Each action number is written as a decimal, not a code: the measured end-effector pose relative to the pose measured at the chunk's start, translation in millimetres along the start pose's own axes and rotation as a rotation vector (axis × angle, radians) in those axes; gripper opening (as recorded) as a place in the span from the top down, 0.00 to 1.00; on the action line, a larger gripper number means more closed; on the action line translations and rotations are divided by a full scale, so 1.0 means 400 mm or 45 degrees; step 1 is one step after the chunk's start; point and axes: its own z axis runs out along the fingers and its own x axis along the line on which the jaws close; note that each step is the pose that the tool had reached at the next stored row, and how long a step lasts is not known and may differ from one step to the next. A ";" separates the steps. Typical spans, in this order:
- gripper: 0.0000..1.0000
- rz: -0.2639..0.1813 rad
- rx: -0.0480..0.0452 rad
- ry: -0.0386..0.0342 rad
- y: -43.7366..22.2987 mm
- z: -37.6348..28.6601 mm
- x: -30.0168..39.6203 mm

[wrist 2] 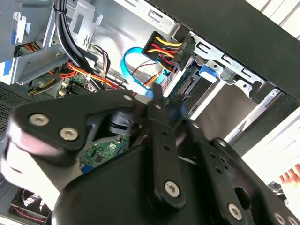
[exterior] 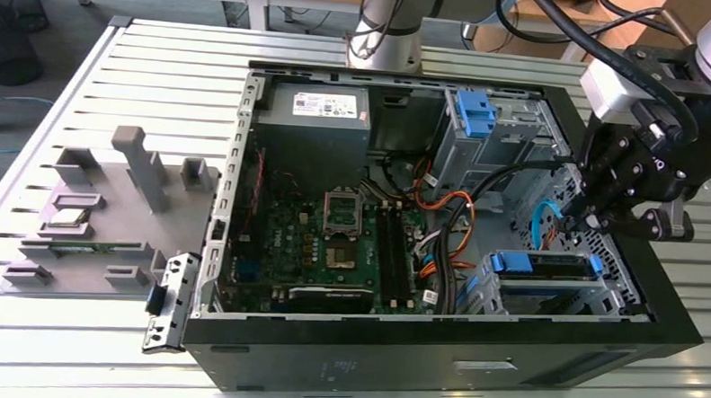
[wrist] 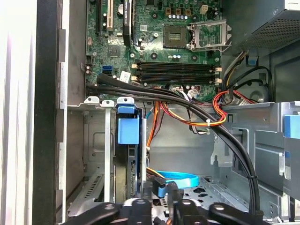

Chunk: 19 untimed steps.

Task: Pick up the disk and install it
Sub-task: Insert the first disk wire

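The disk (exterior: 542,266) sits in the drive cage at the case's front corner, on the exterior view's right, its blue bracket rail facing up. In the first wrist view the disk (wrist: 127,164) stands edge-on in the cage under a blue tab. In the second wrist view the disk (wrist 2: 190,82) has coloured power wires and a blue data cable (wrist 2: 133,70) at its end. My gripper (exterior: 585,222) hangs just above the cage and holds nothing that I can see. The gripper (wrist 2: 161,101) is closing, and in the first wrist view the gripper (wrist: 166,192) is close beside the blue data cable (wrist: 180,178).
The open computer case (exterior: 445,351) lies on a slatted table. Inside are a motherboard (exterior: 342,243), a grey power supply (exterior: 317,107), a bare blue bracket (exterior: 474,110) in the far bay and thick black cables (wrist: 187,105). A grey parts fixture (exterior: 103,206) stands on the exterior view's left.
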 end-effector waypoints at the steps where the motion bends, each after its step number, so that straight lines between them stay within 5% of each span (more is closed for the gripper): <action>1: 0.71 0.000 0.000 0.0001 0.000 0.000 0.000; 3: 0.83 0.000 0.000 0.0001 0.000 0.000 0.000; 14: 0.84 -0.001 0.001 0.0006 0.001 0.000 0.001; 19: 0.84 -0.012 0.016 0.0008 0.008 0.001 0.012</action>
